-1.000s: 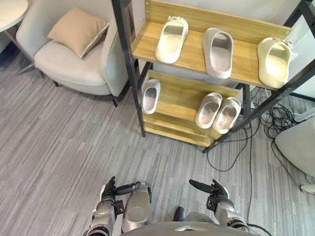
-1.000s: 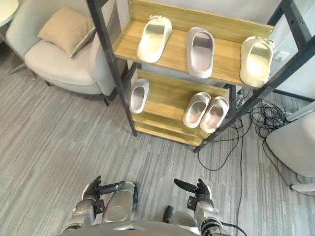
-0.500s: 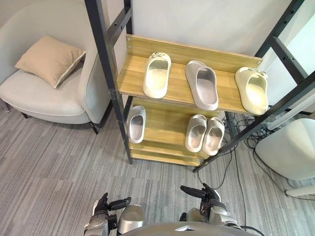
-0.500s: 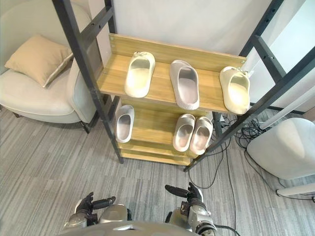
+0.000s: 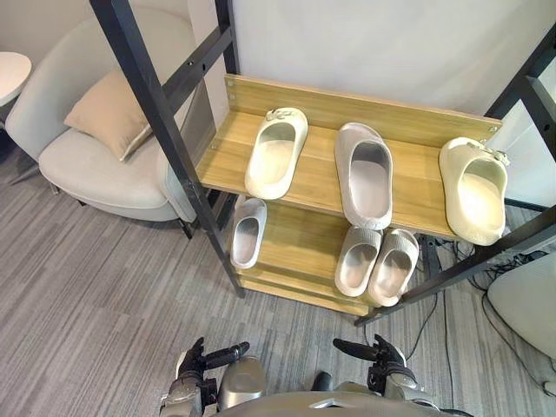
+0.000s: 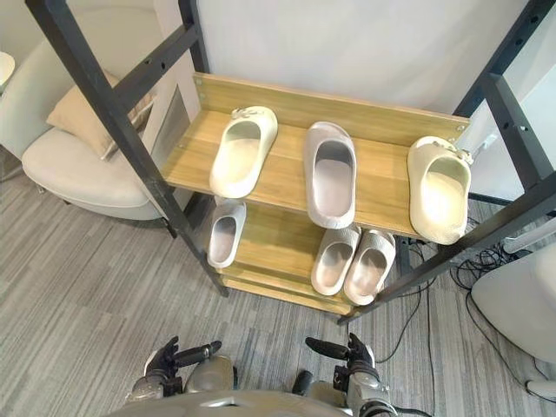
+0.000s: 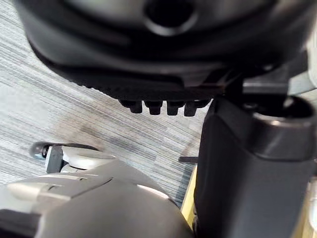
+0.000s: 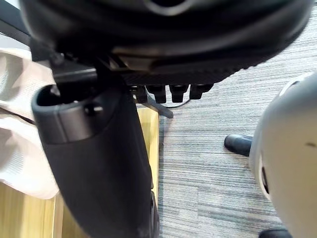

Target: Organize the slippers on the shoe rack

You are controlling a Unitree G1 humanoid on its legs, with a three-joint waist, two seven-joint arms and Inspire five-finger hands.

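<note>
Slippers: six in all, on the shoe rack (image 5: 165, 130); none is held in either hand.
Upper shelf (image 5: 415, 187): left cream slipper (image 5: 276, 152), large grey slipper (image 5: 368, 174), right cream slipper (image 5: 473, 189); the two cream ones are parted by the grey one.
Lower shelf (image 5: 300, 243): lone grey slipper (image 5: 247, 232) at the left end; grey pair (image 5: 357, 261) laid side by side, touching, at the right.
Left hand (image 5: 201, 360): low before the rack and well apart from it, fingers relaxed, nothing held.
Right hand (image 5: 380, 356): likewise low, released, empty.
Step in hand: judged to be the approach; no slipper has been reached yet.
Method advised: mates should be matched first. One cream slipper is best taken across its band and set beside the other, toes aligned, with the black uprights cleared on the way in.
Risk: neighbouring slippers may be nudged off the shelf edge.
</note>
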